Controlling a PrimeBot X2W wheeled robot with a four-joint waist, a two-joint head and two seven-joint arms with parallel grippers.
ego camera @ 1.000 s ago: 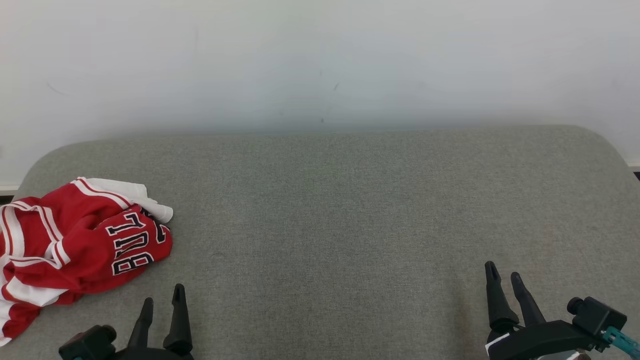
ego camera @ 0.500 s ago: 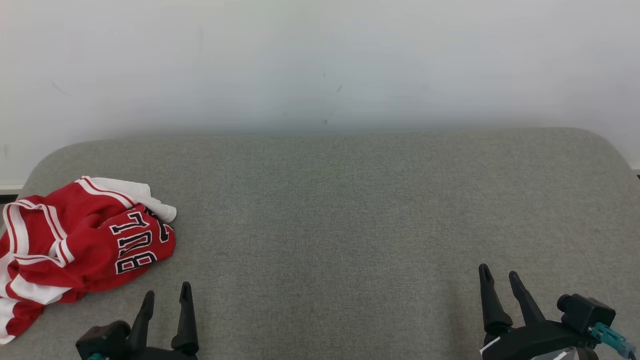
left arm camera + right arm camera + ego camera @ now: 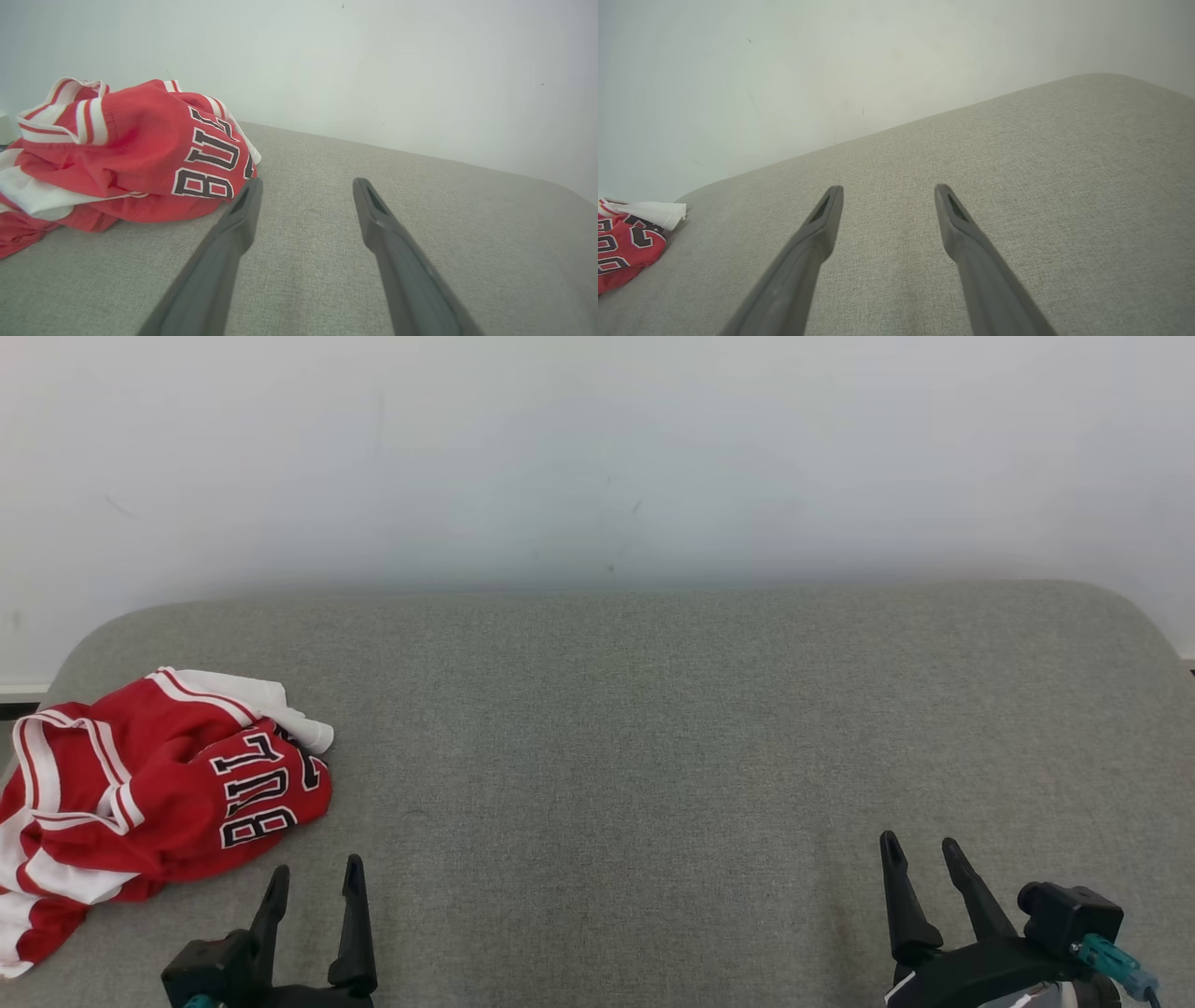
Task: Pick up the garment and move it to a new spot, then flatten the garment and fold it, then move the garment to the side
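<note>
Head view: gap between garment (image 3: 149,784) and left fingers (image 3: 354,933).

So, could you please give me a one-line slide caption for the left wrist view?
Open fingers of the left gripper poised beside a crumpled red-and-white jersey on a grey fabric surface.

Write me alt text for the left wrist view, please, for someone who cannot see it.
A crumpled red and white jersey lies on a grey cushion before a pale wall; the left end effector, open and empty, points beside it.
</note>
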